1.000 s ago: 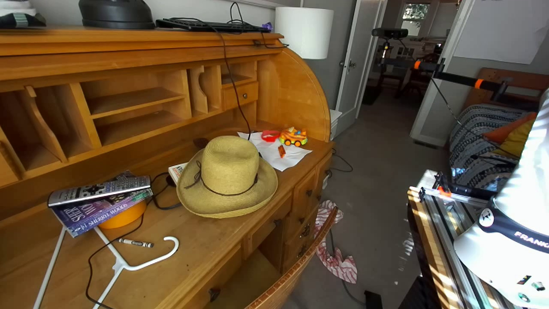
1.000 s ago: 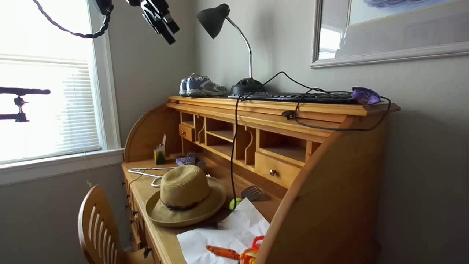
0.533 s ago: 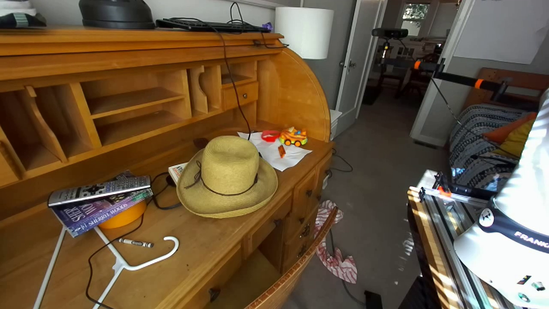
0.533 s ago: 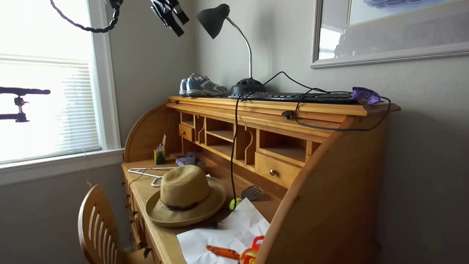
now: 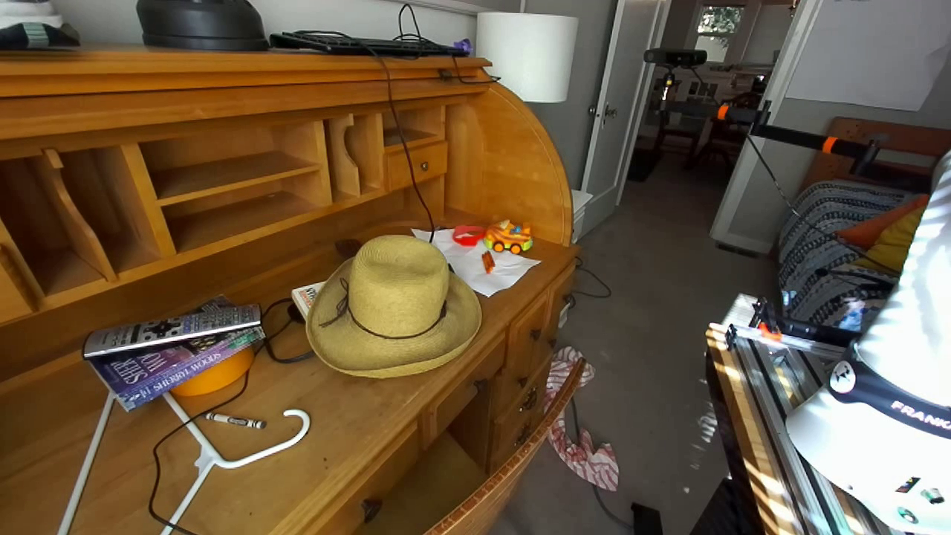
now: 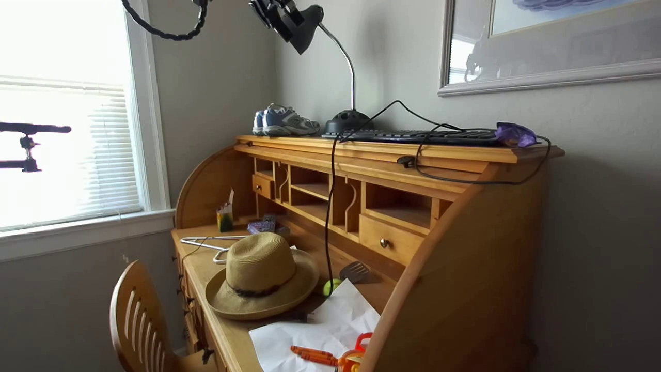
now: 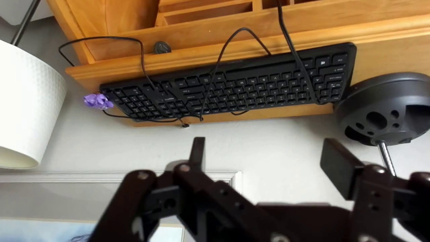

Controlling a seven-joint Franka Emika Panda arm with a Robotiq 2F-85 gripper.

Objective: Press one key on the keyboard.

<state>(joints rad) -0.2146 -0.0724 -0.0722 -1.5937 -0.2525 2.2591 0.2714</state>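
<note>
Gripper [image 7: 267, 157]: spread; best closed before contact.
Keys [image 7: 258, 88]: one alone to be pressed, gently.
Cord [image 7: 296, 56]: to be avoided.

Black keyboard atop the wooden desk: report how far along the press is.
Done: no press visible, though the wrist view frames the whole black rectangular keyboard. In hand: the open black two-fingered gripper hangs higher, apart from it, empty. Left: contact and the press itself.
</note>
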